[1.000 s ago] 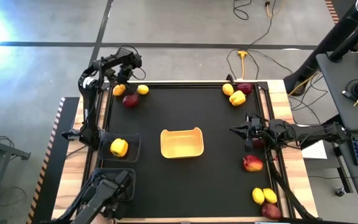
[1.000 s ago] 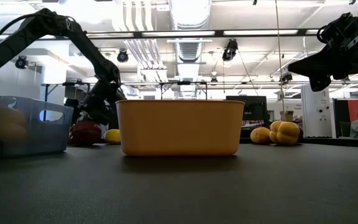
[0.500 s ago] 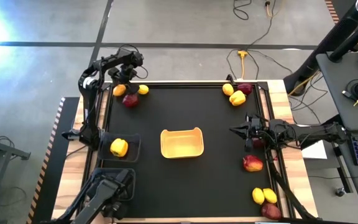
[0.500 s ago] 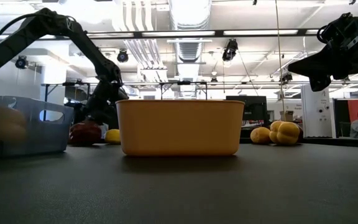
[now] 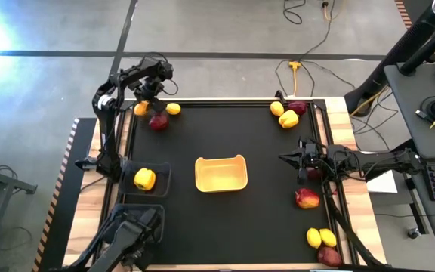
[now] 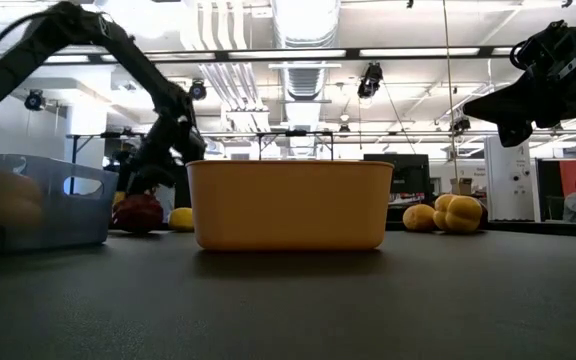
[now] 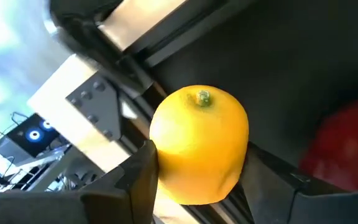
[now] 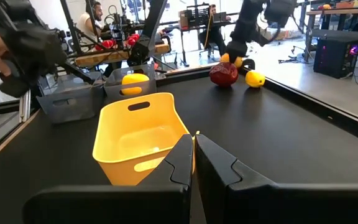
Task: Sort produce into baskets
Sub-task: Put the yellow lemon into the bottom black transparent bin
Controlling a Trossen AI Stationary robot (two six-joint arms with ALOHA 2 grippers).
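My left gripper [image 5: 142, 100] is at the table's far left corner, shut on an orange, which also shows in the high view [image 5: 140, 109]. A dark red fruit [image 5: 158, 121] and a lemon [image 5: 173, 109] lie on the mat beside it. The yellow tray [image 5: 220, 173] sits mid-table. A dark bin [image 5: 162, 175] at the left holds a yellow pepper [image 5: 144, 179]. My right gripper [image 5: 284, 158] is shut and empty, held above the mat to the right of the tray. My left gripper pinches the orange between its two fingers, one on each side of the fruit [image 7: 164, 168]. The fingers slant down from above. The orange's stem end [image 7: 202, 96] points away from the gripper. The orange sits over the table's far left edge rail.
A red fruit, a lemon and a yellow pepper [image 5: 288, 119] lie at the far right corner. Red fruits [image 5: 306, 198] lie near my right gripper. Two yellow pieces [image 5: 320, 238] and a red one lie at the near right corner. A second dark bin [image 5: 148, 217] stands near left.
My left gripper has risen a little and gone toward the table's far left corner, keeping the orange between its fingers. The orange now stands farther from the dark red fruit.
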